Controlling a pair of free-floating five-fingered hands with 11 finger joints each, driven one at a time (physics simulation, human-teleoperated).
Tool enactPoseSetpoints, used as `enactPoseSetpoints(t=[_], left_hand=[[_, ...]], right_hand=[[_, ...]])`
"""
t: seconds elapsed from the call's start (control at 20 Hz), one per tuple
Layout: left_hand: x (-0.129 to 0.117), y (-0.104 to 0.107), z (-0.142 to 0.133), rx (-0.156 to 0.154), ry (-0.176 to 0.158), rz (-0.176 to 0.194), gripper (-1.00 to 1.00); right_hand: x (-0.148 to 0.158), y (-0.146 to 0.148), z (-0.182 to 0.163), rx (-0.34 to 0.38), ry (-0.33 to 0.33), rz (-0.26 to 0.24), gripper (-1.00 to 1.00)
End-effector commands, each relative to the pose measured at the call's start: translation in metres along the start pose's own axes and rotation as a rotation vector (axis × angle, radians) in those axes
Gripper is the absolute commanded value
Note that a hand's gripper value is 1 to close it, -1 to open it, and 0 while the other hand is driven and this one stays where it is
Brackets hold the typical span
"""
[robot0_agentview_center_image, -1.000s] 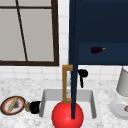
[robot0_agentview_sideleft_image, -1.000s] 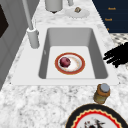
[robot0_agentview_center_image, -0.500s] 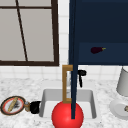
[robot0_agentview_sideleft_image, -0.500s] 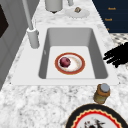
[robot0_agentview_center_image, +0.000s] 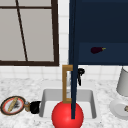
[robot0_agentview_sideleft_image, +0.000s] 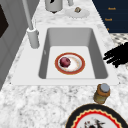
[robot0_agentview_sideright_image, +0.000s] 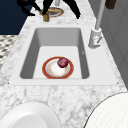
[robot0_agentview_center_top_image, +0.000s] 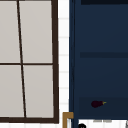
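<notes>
A big dark blue cabinet hangs open over the sink, and a small purple eggplant lies on its bottom shelf. Down in the sink sits a plate with a round dark red fruit on it. A black hand hovers at the sink's front edge — fingers straight, holding nothing — near a little jar.

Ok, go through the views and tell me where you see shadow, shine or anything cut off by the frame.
Front view: even flat light, the red ball with a soft shine on its upper part, clipped at the bottom edge. Left side view: the sink walls shaded darker than its floor; a hand a flat black shape, cut by the right edge. Right side view: the sink walls darker than the floor. Upper view: cabinet uniformly dark.
</notes>
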Motion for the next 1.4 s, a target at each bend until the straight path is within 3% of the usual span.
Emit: enactPoseSetpoints(t=[0.0, 0.3, 0.5, 0.6, 0.9, 0.95, 1.0, 1.35], left_hand=[[0.000, 0.000, 0.000, 0.000, 0.000, 0.000, 0.00], [0.000, 0.000, 0.000, 0.000, 0.000, 0.000, 0.00], [0.000, 0.000, 0.000, 0.000, 0.000, 0.000, 0.00], [0.000, 0.000, 0.000, 0.000, 0.000, 0.000, 0.00], [0.000, 0.000, 0.000, 0.000, 0.000, 0.000, 0.00], [0.000, 0.000, 0.000, 0.000, 0.000, 0.000, 0.00], [0.000, 0.000, 0.000, 0.000, 0.000, 0.000, 0.00], [0.000, 0.000, 0.000, 0.000, 0.000, 0.000, 0.00]], right_hand=[[-0.003, -0.011, -0.018, 0.075, -0.013, 0.020, -1.00], [-0.005, -0.023, -0.047, 0.170, -0.024, 0.000, -1.00], [-0.012, -0.015, -0.084, 0.148, -0.056, 0.062, -1.00], [-0.014, -0.010, -0.102, 0.145, -0.061, 0.069, -1.00], [-0.024, -0.008, -0.147, 0.154, -0.098, 0.024, -1.00], [-0.026, -0.007, -0.152, 0.160, -0.099, 0.019, 1.00], [-0.026, -0.009, -0.156, 0.153, -0.104, 0.040, 1.00], [-0.030, -0.036, -0.182, 0.127, -0.074, 0.012, 1.00]])
